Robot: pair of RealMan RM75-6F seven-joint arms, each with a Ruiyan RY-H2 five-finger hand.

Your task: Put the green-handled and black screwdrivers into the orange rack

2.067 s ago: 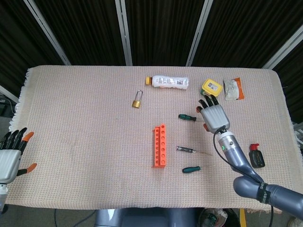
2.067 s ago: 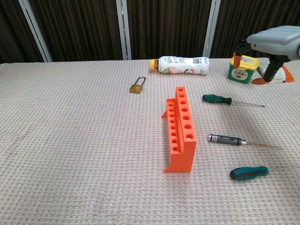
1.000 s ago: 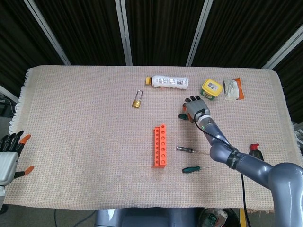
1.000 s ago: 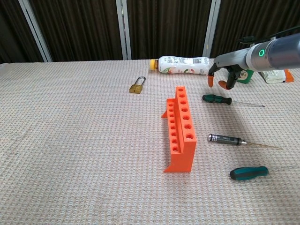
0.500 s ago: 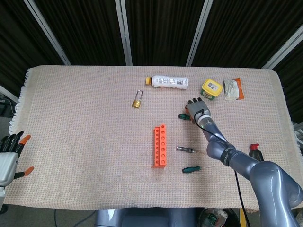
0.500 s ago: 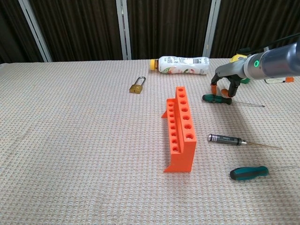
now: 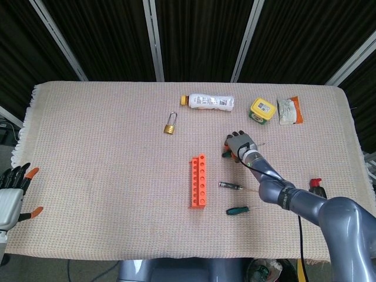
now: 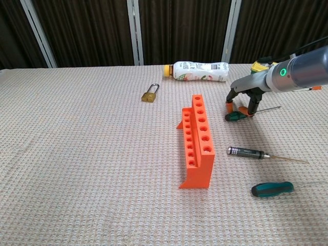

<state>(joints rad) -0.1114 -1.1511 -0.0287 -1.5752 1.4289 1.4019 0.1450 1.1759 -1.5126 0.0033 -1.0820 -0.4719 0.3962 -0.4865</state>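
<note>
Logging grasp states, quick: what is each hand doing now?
Left hand: open, holding nothing.
Right hand: fingers closed on the green-handled screwdriver.

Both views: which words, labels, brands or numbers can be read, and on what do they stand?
None can be read.
Bottle: printed label, too blurred.
Yellow tub: dark label, too small.
Orange packet: print too small.
Padlock: no legible marking.
Black screwdriver: no legible marking.
Rack: no lettering shows.
</note>
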